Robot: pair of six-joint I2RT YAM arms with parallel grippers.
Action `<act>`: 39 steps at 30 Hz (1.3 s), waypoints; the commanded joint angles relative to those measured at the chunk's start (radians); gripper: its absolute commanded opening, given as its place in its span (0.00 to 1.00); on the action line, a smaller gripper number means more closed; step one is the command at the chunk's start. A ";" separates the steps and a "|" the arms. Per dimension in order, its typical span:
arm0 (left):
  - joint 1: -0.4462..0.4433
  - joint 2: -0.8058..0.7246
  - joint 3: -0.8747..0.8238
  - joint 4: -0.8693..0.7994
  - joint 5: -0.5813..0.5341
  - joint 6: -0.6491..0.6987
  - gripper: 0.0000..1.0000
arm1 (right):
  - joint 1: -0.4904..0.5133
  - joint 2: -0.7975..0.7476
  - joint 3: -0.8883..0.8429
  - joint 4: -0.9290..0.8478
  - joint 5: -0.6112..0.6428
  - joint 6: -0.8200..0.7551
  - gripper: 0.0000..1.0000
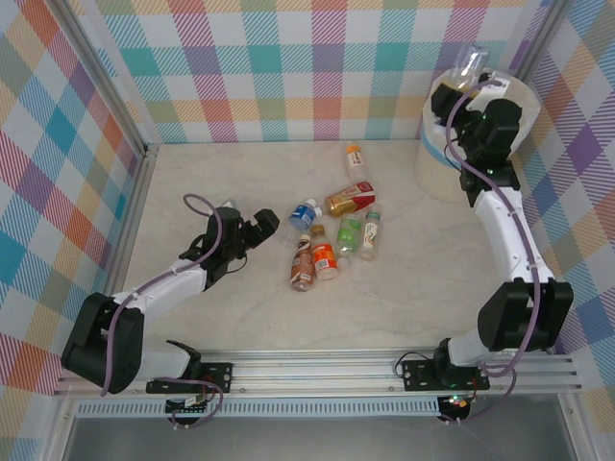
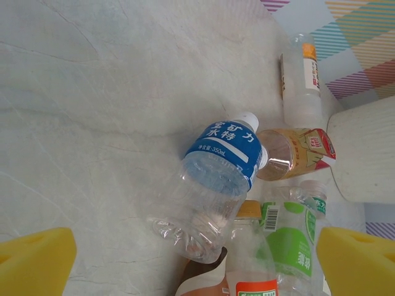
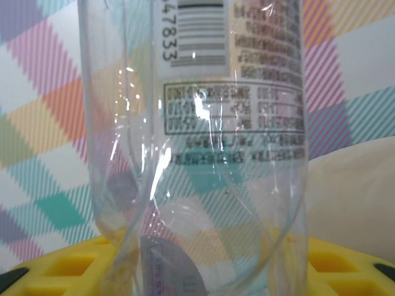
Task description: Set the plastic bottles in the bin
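My right gripper is raised over the bin, a white bucket with a light blue band at the far right. It is opening around a clear plastic bottle that stands up between its yellow pads; the bottle's printed label fills the right wrist view, with the cream bag behind it. Several plastic bottles lie clustered mid-table, among them a blue-labelled one. My left gripper is open just left of the cluster, and the blue-labelled bottle's base lies below and beyond its pads.
An orange-capped bottle lies apart at the back, toward the bin. A gold-and-red-labelled bottle, green ones, an orange one and a brown one lie close together. Checked walls enclose the table.
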 commanded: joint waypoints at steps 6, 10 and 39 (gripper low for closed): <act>0.014 -0.070 -0.022 -0.029 -0.033 0.042 1.00 | -0.054 0.213 0.180 0.114 0.133 0.255 0.55; 0.015 -0.106 -0.047 -0.036 -0.056 0.041 1.00 | -0.074 0.273 0.251 0.091 0.161 0.304 0.55; 0.016 -0.047 -0.011 -0.053 -0.033 0.034 1.00 | -0.142 0.336 0.486 -0.429 0.287 0.106 0.95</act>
